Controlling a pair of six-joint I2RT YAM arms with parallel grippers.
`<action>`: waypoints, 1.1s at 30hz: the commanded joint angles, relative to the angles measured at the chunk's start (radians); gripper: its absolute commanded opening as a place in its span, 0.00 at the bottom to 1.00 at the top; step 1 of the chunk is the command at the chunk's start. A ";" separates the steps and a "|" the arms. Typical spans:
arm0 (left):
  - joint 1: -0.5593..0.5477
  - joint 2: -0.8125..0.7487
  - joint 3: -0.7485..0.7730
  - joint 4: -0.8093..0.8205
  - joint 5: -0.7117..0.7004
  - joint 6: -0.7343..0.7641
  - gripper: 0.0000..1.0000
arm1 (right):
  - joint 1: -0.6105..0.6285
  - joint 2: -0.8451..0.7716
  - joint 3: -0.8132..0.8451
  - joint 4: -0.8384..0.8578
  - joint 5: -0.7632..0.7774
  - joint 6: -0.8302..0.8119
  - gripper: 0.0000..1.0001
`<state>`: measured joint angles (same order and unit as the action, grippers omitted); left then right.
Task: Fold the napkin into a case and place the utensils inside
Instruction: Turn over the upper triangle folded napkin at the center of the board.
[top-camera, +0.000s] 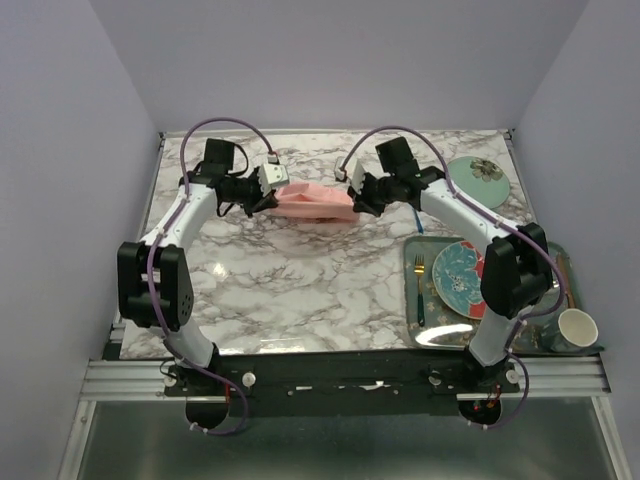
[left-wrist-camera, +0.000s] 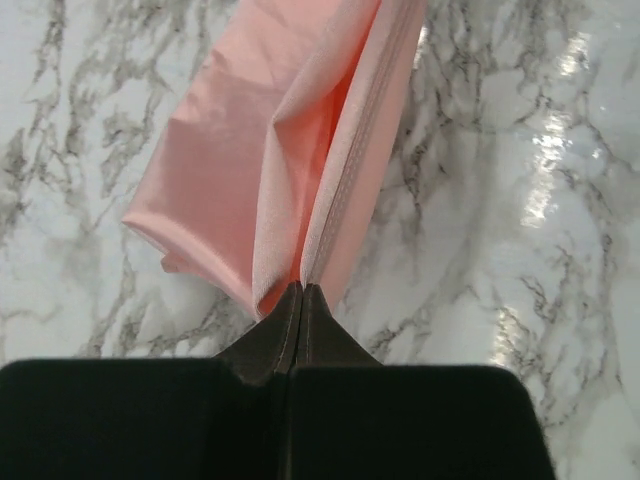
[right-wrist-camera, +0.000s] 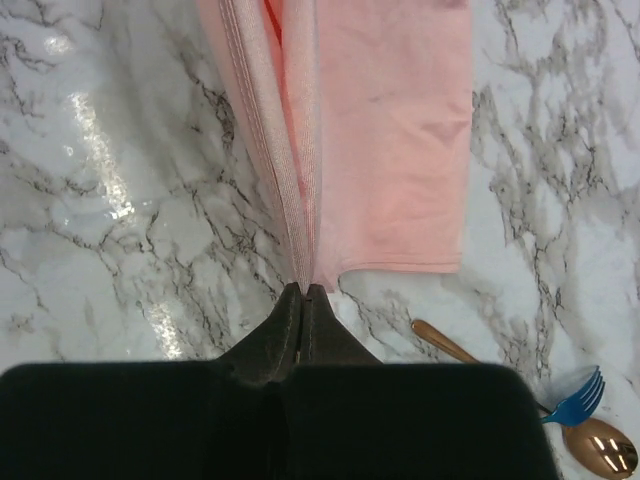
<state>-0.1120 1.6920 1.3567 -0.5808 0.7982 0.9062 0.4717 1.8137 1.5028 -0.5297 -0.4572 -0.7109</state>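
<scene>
The salmon-pink napkin is a narrow folded band at the back middle of the marble table, stretched between both grippers. My left gripper is shut on the hemmed edges at the napkin's left end. At the other end my right gripper is shut on the stacked hems of the napkin, and a flat folded panel lies beside them. The copper spoon and the small blue fork lie on the marble just right of that gripper. In the top view my right arm mostly hides them.
A metal tray at the right front holds a patterned plate and a gold-headed fork with a teal handle. A white cup stands at its right end. A pale green dish sits at the back right.
</scene>
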 joint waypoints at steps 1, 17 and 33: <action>-0.009 -0.130 -0.119 -0.010 -0.007 0.086 0.00 | 0.015 -0.070 -0.091 0.074 0.025 -0.047 0.00; -0.003 -0.060 0.100 0.412 -0.198 -0.394 0.00 | -0.027 0.074 0.336 0.086 0.198 0.094 0.01; 0.014 0.244 0.389 0.635 -0.285 -0.409 0.00 | -0.074 0.348 0.659 0.230 0.247 0.005 0.01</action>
<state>-0.1192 1.9652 1.7409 -0.0021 0.5045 0.4500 0.4095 2.1895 2.1910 -0.4072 -0.2386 -0.6601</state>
